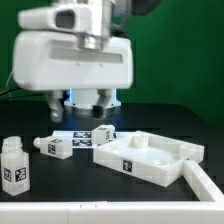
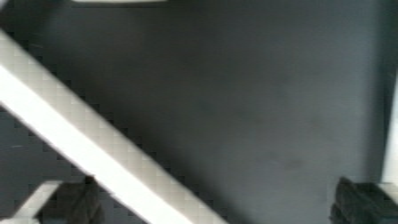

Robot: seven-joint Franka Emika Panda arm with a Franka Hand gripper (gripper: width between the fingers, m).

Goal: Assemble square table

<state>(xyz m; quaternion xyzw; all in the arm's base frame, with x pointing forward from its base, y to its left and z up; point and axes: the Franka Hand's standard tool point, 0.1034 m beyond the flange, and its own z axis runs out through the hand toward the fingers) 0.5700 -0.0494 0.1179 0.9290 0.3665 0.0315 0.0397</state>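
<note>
Fingers [image 2: 361,200]: spread wide, gripping nothing (poised above the bench).
Slab [image 1: 150,158]: flat on the bench [image 1: 185,118].
Legs [image 1: 13,168]: loose, off the slab toward the exterior view's left.

Three legs [image 1: 12,165], one slab [image 1: 150,172]

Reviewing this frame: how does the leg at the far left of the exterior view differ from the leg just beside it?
The far-left leg stands upright; the neighbouring leg lies on its side. The far-left leg sits nearer the camera, while the neighbouring leg lies further back and closer to the square tabletop. Both are white and blocky, carry black-and-white tags, and are not attached to the square tabletop.
</note>
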